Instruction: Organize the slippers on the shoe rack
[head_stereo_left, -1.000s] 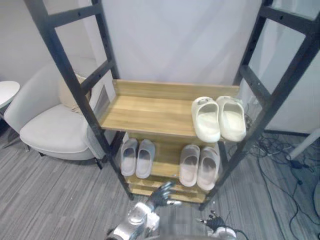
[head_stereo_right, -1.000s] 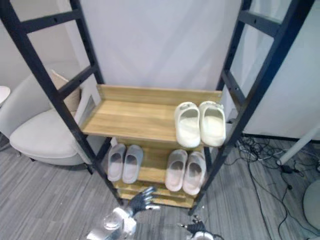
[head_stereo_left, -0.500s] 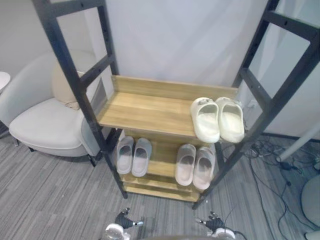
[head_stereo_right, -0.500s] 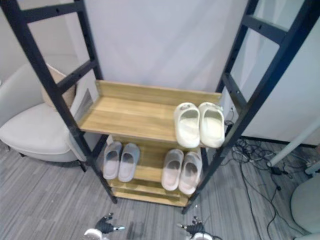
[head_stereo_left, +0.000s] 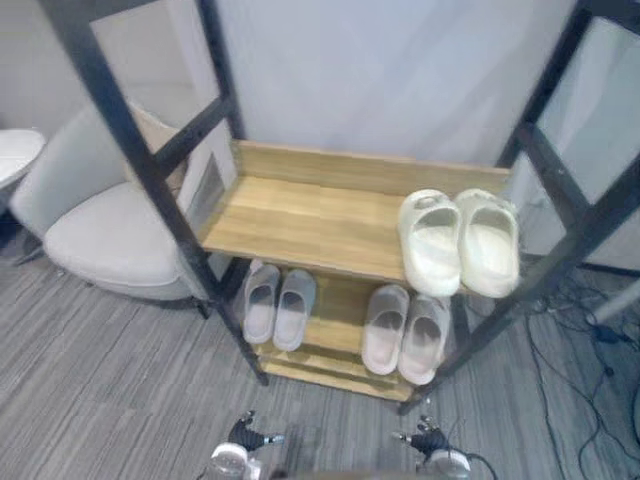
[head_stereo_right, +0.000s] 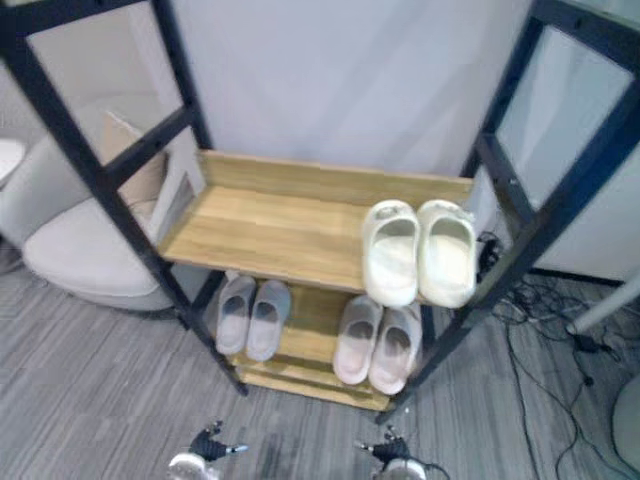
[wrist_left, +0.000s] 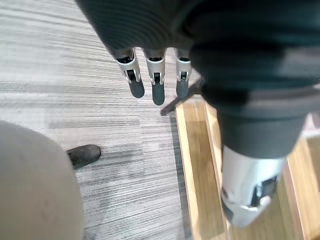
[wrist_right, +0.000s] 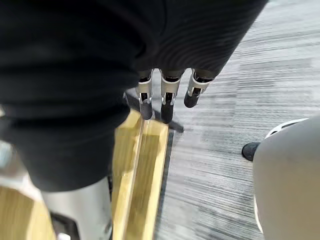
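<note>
upper shelf (head_stereo_left: 300, 215) bare (left half), cream slippers (head_stereo_left: 432, 262) at right

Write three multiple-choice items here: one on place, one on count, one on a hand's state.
1. Where does the cream pair of slippers stand?
A. upper shelf, right end
B. lower shelf
C. floor
2. How many pairs of slippers does the shoe rack hold?
A. one
B. two
C. three
3. The left hand is
A. shut on a slipper
B. open, empty
C. shut on a chair
1 A: it sits top right.
2 C: one above, left lower pair and right lower pair below.
3 B: fingers straight, nothing held.
</note>
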